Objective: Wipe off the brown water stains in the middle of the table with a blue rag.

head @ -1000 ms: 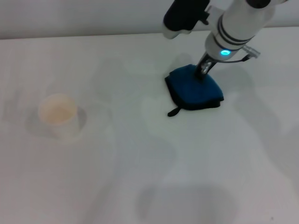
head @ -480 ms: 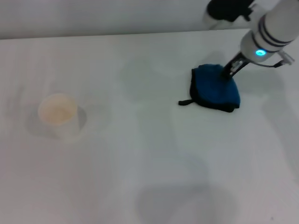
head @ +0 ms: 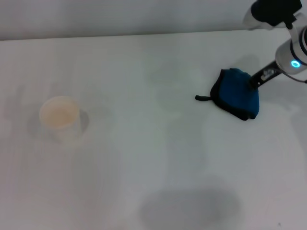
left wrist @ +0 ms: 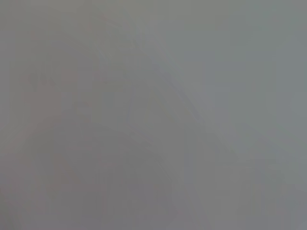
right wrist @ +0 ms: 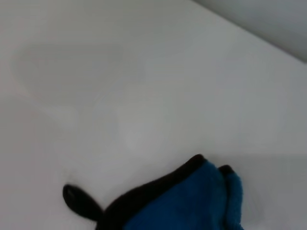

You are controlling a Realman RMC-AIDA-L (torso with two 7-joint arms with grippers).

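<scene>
A: Where is the blue rag [head: 236, 93]?

B: At the far right of the white surface [head: 153, 158], bunched up, its black loop tab pointing toward the robot's left. The right wrist view shows the same cloth, black edging and tab lying on the surface.

A: And the right claw [head: 253, 80]?

B: It comes in from the right edge at a slant, its dark tip pressed into the rag's right side. It looks pinched on the cloth there. A blue light glows on the white wrist above it.

A: The left claw?

B: Not visible; the left wrist view is only a flat grey blur.

A: Any brown stains?

B: I cannot make out any brown on the surface around the rag.

A: Anything else?

B: A white paper cup [head: 60, 118] with a tan inside stands upright at the left, well apart from the rag.
</scene>
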